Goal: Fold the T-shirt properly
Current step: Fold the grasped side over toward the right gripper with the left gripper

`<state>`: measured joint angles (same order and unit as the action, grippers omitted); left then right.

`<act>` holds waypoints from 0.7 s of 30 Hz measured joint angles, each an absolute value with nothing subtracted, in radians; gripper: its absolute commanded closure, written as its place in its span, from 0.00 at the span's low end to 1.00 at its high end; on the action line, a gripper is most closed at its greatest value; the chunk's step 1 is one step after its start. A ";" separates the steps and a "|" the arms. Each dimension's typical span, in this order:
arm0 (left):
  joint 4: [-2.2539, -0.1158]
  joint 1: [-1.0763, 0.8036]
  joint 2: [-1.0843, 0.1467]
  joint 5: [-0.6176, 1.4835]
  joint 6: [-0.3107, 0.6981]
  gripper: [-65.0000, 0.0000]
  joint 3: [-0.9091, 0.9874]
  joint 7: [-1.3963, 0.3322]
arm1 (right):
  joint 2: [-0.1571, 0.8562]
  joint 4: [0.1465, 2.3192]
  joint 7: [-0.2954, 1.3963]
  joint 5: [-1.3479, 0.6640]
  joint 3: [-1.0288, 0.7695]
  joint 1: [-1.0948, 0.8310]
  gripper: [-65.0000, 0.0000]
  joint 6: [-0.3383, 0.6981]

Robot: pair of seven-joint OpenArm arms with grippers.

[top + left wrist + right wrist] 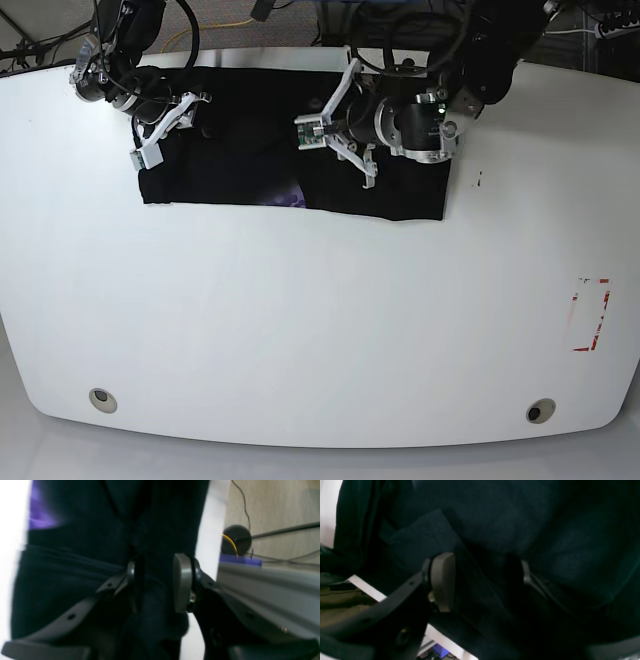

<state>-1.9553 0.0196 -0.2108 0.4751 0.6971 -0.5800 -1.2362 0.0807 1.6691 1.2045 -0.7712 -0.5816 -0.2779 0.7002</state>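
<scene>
left jaws parted over the folded band, right jaws open above the cloth

left gripper (156, 580) first: on my left wrist feed its two pads stand apart with black cloth below the gap, and i can't see either pad pinching, so i read it as part open and empty, well above the fabric. in the base view it sits over the middle of the t-shirt (240, 150). the right gripper (482, 580) also shows a clear gap, one pad lit and the other in shadow, with a raised fold of dark cloth running below them; that fold is not clamped.

the t-shirt lies as a long black band across the far edge of the table (320, 320), with a sliver of purple print peeking out at its near edge.

what worries me from here:
- the right jaws sit near the band's end at the table's far edge; a tug there could drag that end off the table.
- layers are stacked, so closing blind may catch only the top layer and skew the next fold.
</scene>
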 measured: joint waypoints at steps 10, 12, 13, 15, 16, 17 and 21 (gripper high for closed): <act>-1.958 -0.080 -0.163 0.370 0.696 0.81 -0.223 -1.247 | 0.080 1.668 1.195 -0.767 -0.582 -0.274 0.52 0.701; -1.957 -0.080 -0.165 0.355 0.696 0.81 -0.248 -1.242 | 0.080 1.668 1.196 -0.766 -0.582 -0.274 0.52 0.701; -1.957 -0.078 -0.170 0.345 0.696 0.81 -0.262 -1.233 | 0.080 1.668 1.196 -0.766 -0.582 -0.274 0.52 0.701; -1.957 -0.085 -0.187 0.308 0.696 0.81 -0.305 -1.229 | 0.078 1.668 1.196 -0.766 -0.582 -0.274 0.52 0.701; -1.957 -0.091 -0.191 0.296 0.696 0.81 -0.317 -1.228 | 0.078 1.668 1.194 -0.766 -0.582 -0.274 0.52 0.701; -1.957 -0.099 -0.200 0.262 0.696 0.81 -0.341 -1.230 | 0.078 1.668 1.193 -0.766 -0.582 -0.274 0.52 0.701; -1.954 -0.113 -0.227 0.192 0.697 0.81 -0.452 -1.240 | 0.078 1.668 1.191 -0.763 -0.582 -0.274 0.52 0.701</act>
<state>-1.9537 -0.1131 -0.2272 0.1921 0.6968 -0.4519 -1.2400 0.0776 1.6680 1.1912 -0.7628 -0.5816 -0.2737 0.7006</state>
